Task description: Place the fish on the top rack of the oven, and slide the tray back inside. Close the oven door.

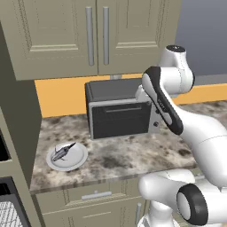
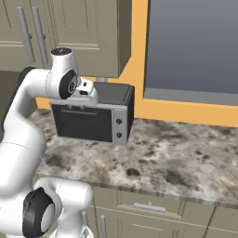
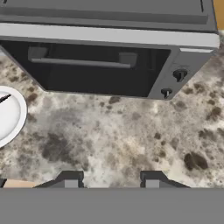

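The fish (image 1: pixel 62 152), small and dark grey, lies on a round white plate (image 1: pixel 74 159) at the left of the counter. In the hand view the plate (image 3: pixel 9 114) sits at the left edge, with just the fish's thin tail tip (image 3: pixel 4 99) showing on it. My gripper (image 3: pixel 111 178) hovers above the counter in front of the toaster oven, well to the right of the plate. It is open, with nothing between its fingertips (image 3: pixel 70 177). At the far left, set in the tall cabinet, a strip of the oven (image 1: pixel 2 150) shows, and below it a silver wire rack (image 1: pixel 9 214).
A dark countertop toaster oven (image 1: pixel 119 113) stands at the back of the marbled counter (image 1: pixel 133 155), close under my hand (image 2: pixel 86 92). Wall cabinets (image 1: pixel 88 35) hang above. Drawers (image 1: pixel 95 195) run below the counter's front edge.
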Robot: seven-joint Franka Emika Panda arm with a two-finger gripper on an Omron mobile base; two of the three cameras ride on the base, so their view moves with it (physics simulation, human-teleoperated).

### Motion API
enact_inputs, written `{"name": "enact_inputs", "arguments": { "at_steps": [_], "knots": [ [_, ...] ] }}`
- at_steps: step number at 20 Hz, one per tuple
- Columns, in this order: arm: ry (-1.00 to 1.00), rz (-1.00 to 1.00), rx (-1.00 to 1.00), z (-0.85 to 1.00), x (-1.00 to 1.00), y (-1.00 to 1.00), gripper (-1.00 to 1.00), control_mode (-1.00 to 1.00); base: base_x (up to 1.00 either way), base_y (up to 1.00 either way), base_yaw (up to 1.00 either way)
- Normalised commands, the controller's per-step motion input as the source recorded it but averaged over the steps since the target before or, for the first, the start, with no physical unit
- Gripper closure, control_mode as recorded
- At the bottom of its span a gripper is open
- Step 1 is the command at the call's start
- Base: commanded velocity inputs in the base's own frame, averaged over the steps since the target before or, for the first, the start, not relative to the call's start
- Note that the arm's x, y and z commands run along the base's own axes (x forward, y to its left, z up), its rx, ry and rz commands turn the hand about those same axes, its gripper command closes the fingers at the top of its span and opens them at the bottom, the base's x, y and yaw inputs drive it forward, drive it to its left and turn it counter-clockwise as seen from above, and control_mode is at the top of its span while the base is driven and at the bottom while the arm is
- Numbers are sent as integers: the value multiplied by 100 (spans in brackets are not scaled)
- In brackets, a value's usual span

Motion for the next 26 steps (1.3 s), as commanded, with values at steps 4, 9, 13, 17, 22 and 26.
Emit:
{"name": "enact_inputs", "arguments": {
  "at_steps": [4, 9, 13, 17, 22, 26],
  "knots": [
    [0, -8, 0, -24, -3, 27, -100, -100, 0, 0, 0],
    [-5, -33, 0, -35, -10, 84, -100, -100, 0, 0, 0],
    [-1, -33, 1, -53, -9, 79, -100, -100, 0, 0, 0],
    [3, -34, 6, -57, -12, 81, -100, -100, 0, 0, 0],
    [24, -22, 11, -67, 0, 75, -100, -100, 0, 0, 0],
    [24, -22, 16, -74, 5, 75, -100, -100, 0, 0, 0]
  ]
}}
